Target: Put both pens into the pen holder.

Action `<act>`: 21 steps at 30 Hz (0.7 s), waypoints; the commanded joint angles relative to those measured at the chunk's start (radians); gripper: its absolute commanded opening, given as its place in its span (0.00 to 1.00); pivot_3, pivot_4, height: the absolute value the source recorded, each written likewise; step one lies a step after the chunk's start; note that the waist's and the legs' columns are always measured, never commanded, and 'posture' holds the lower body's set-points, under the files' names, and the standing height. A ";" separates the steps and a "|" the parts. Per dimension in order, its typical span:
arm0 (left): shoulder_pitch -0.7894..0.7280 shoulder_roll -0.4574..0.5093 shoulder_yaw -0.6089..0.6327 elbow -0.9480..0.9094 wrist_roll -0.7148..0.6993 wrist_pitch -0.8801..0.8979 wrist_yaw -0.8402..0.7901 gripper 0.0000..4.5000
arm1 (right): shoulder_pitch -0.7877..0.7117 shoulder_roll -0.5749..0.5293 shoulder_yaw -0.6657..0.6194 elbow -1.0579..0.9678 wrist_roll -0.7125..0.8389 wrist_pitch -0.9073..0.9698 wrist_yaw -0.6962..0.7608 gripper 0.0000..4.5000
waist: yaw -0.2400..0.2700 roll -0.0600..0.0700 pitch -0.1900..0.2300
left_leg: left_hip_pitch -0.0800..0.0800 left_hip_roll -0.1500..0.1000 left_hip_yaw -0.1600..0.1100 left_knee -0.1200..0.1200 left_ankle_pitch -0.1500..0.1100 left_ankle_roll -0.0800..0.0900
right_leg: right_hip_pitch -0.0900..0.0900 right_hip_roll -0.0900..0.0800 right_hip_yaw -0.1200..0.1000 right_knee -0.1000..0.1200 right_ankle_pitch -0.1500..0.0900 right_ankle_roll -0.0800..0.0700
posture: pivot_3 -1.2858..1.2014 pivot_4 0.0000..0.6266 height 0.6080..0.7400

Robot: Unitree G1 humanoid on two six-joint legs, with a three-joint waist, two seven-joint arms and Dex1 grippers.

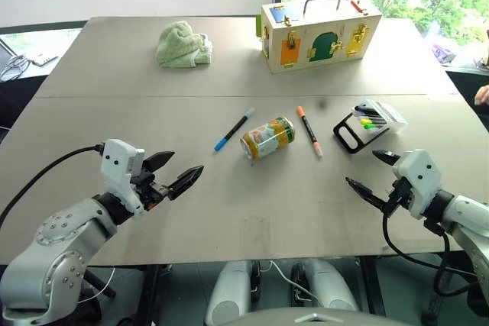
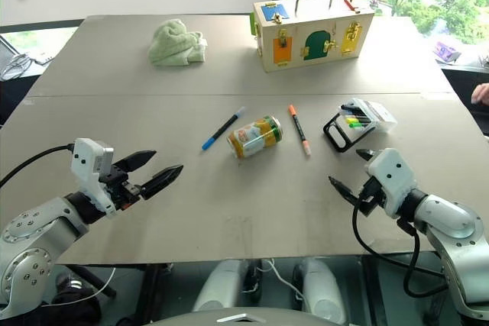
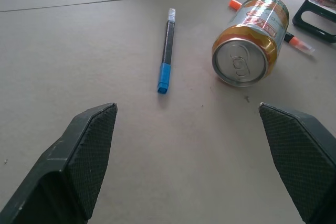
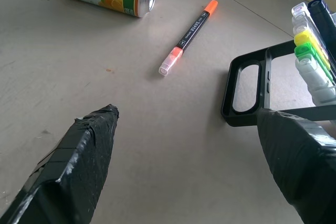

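Two pens lie on the table on either side of a tipped can [image 1: 267, 137]: a black pen with a blue end [image 1: 233, 130] to its left and an orange pen with a white end [image 1: 309, 131] to its right. The black pen holder [image 1: 365, 124] sits further right, its clear cover swung open, with green and yellow markers inside. My left gripper [image 1: 170, 172] hovers open near the table's front left, well short of the blue-ended pen [image 3: 166, 50]. My right gripper [image 1: 372, 175] stands open at the front right, just in front of the holder [image 4: 252, 90] and to the right of the orange pen [image 4: 188, 36].
A pale wooden box [image 1: 318, 32] with coloured doors stands at the back right. A green cloth [image 1: 182, 43] lies at the back left. The can lies on its side between the pens. A person's hand [image 1: 482, 95] shows at the right edge.
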 commanded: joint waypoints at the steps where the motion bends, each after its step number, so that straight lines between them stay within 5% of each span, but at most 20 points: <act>1: -0.090 0.055 -0.032 0.002 0.006 0.005 -0.009 0.99 | 0.001 0.021 -0.022 -0.066 0.013 -0.027 -0.027 1.00 | 0.002 0.000 0.000 | 0.000 0.000 0.000 0.000 0.000 0.000 | 0.000 0.000 0.000 0.000 0.000 0.000 | 0.52 0.24 1.00; 7: -0.559 0.130 -0.310 0.047 -0.056 0.331 0.059 0.99 | 0.034 0.049 -0.003 -0.187 0.142 -0.031 0.034 1.00 | 0.038 0.001 0.000 | -0.001 0.000 -0.001 0.000 0.001 -0.001 | 0.001 0.001 -0.003 0.000 0.001 0.002 | 0.52 0.24 1.00; 12: -0.910 0.085 -0.530 0.217 -0.029 0.556 0.052 0.99 | 0.024 0.015 -0.003 -0.220 0.171 0.000 0.031 1.00 | 0.039 -0.002 0.001 | -0.002 0.000 0.000 0.001 0.002 0.006 | 0.003 0.002 -0.002 -0.003 0.003 0.006 | 0.52 0.24 1.00; 16: -1.137 0.115 -0.813 0.385 0.124 0.524 -0.071 0.99 | 0.045 -0.017 -0.020 -0.242 0.171 0.003 0.033 1.00 | 0.039 -0.001 0.001 | -0.001 0.000 0.000 0.001 0.003 0.005 | 0.003 0.004 -0.002 -0.002 0.003 0.005 | 0.52 0.24 1.00; 21: -1.289 -0.004 -0.995 0.691 0.261 0.387 -0.239 0.99 | 0.075 0.007 -0.020 -0.247 0.162 -0.012 -0.009 1.00 | 0.039 -0.001 0.001 | -0.001 0.000 0.000 0.002 0.003 0.005 | 0.003 0.004 0.000 -0.002 0.003 0.005 | 0.52 0.24 1.00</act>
